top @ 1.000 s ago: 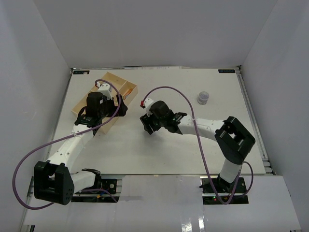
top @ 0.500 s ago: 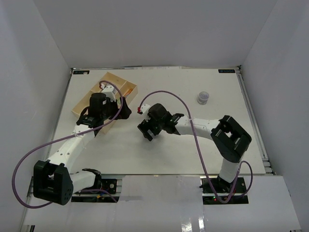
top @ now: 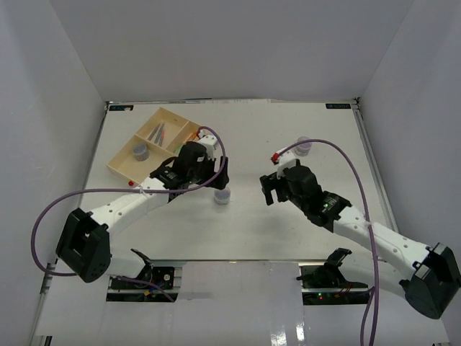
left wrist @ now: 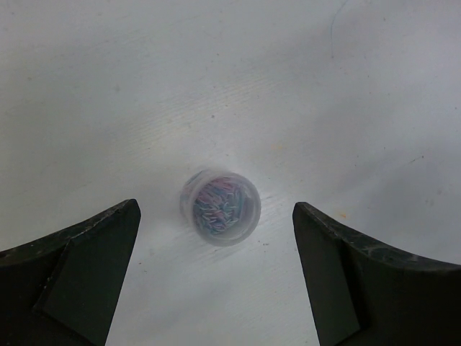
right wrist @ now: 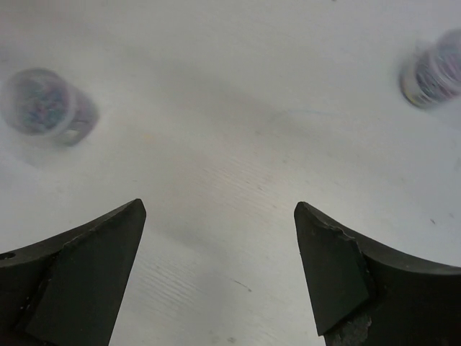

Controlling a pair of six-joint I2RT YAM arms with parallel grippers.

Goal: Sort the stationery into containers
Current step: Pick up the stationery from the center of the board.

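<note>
Fingers (left wrist: pixel 75 277) of the left gripper (top: pixel 216 177) stand spread to their widest and hold nothing. They frame a small round jar (left wrist: pixel 220 206) of pink and blue bits, which sits upright on the white table (left wrist: pixel 346 86), centred just ahead of the tips and touching neither. The framing reads as a line-up for a straight descent and squeeze. The right gripper (right wrist: pixel 220 207) also has its fingers (right wrist: pixel 360 281) parted wide and empty over bare surface. One blurred jar lies beyond its left tip, probably the same one, and a second jar (right wrist: pixel 434 68) lies beyond its right, both well apart from it. Back behind the left fingers, the cream tray (top: pixel 124 164) keeps pens (top: pixel 158 132) and a third jar (top: pixel 140 151) in separate compartments, which suggests the framed jar belongs with that one.
</note>
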